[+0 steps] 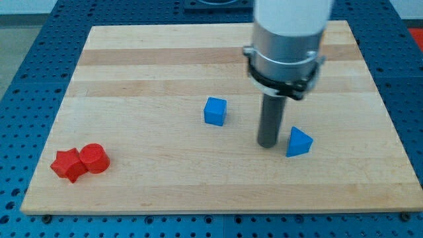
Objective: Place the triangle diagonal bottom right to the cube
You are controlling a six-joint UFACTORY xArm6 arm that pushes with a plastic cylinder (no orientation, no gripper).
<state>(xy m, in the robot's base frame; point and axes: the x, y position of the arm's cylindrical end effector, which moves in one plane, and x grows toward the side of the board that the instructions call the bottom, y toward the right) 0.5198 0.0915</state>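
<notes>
At least five blocks sit on our wooden desk [165, 178], two blue, two red and a yellow-orange one mostly hidden behind the arm. Blue cube [215, 111] is around mid-desk, slightly left of centre. Blue triangle [299, 142] lies right of the cube and nearer to the camera, so it reads as down-right of the cube in the view. Cube and triangle are apart, not touching.

Our rod hangs from a white and silver cylinder body [287, 39] at the far side, dark clamp ring below it. My tip [268, 144] is down at the desk surface, between cube and triangle but much closer to the triangle, just beside its left face. Tip and triangle do not touch; the gap looks small but clear. Tip is well clear of the cube.

No fingers on this arm, only the straight rod, so nothing opens or closes and nothing is gripped.

Red pair sits at the near left corner of the desk: a red star-shaped block [68, 164] on the left and a red cylinder [94, 158] on its right, the two touching. Both are well apart from the tip and the blue blocks.

Desk rests on a blue perforated base [26, 79] showing on all sides.
</notes>
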